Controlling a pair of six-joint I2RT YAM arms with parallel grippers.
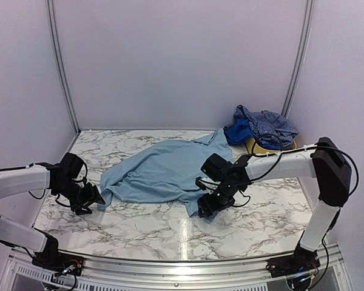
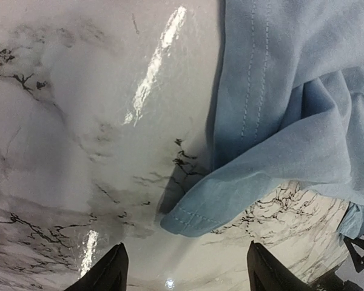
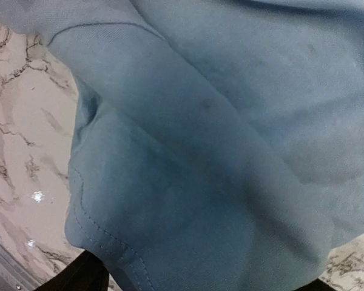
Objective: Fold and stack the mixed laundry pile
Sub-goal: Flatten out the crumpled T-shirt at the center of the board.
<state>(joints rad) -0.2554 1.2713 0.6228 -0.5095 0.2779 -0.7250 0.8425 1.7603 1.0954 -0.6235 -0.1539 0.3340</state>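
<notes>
The pale sky-blue T-shirt [image 1: 164, 170] lies loosely spread and creased on the marble table. My left gripper [image 1: 90, 200] is open just off the shirt's left corner. In the left wrist view that stitched hem corner [image 2: 194, 219] lies on the table ahead of my open left gripper [image 2: 185, 276], apart from both fingertips. My right gripper [image 1: 207, 206] is at the shirt's near right corner. In the right wrist view the shirt [image 3: 218, 151] fills the frame and lies over the gap of my right gripper [image 3: 197, 285], whose fingertips stand wide apart. The navy-and-white check shirt [image 1: 267, 126] and the royal-blue piece [image 1: 236, 131] are heaped at the back right.
A small yellow basket [image 1: 258, 147] sits under the check shirt in the back right corner. White walls close the table at the back and both sides. The table's metal front edge [image 1: 182, 260] runs between the arm bases.
</notes>
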